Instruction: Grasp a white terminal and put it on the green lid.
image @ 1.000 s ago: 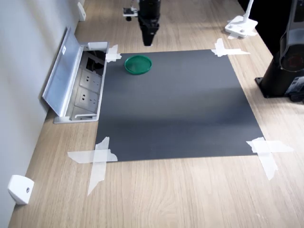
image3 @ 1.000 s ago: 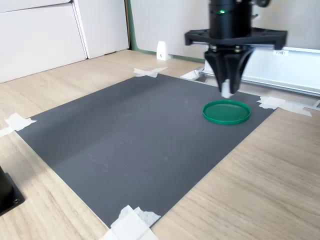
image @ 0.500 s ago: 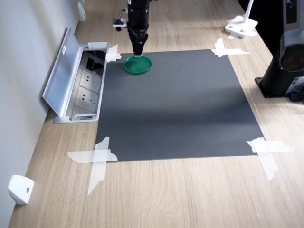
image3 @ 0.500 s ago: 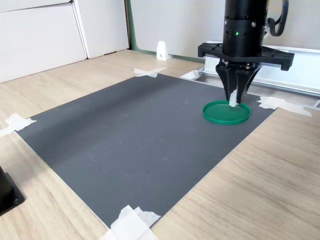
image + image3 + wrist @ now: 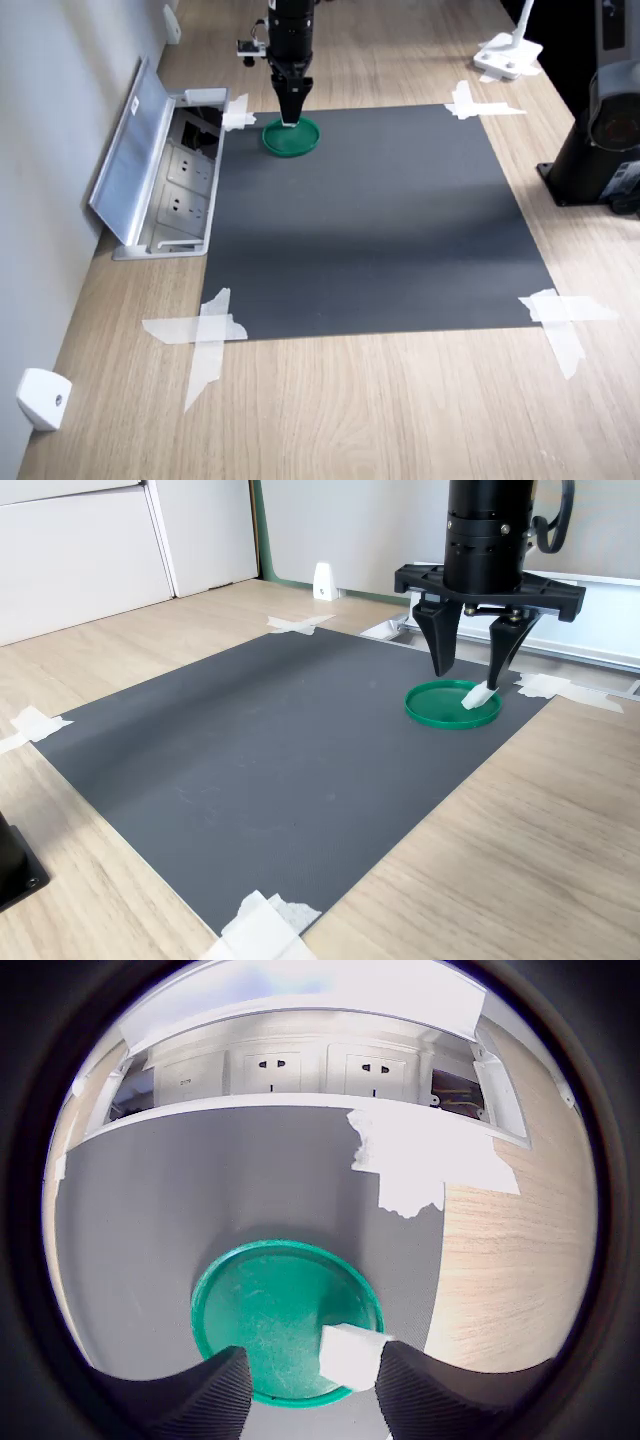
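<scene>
From the near taped corner, the dark mat runs back to the green lid. The gripper has just sprung wide above it, leaving the white terminal leaning on one finger, inside the rim: seemingly delivered.

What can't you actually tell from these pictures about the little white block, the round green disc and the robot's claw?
- Whether the tiny white plastic terminal rests flat or leans on one fingertip: too small in the second exterior view, partly covered by that finger in the wrist view.
- The terminal in the first exterior view: only a speck under the open gripper.
- The near rim of the flat round dark-green plastic lid: hidden behind the fingers in the wrist view.
</scene>
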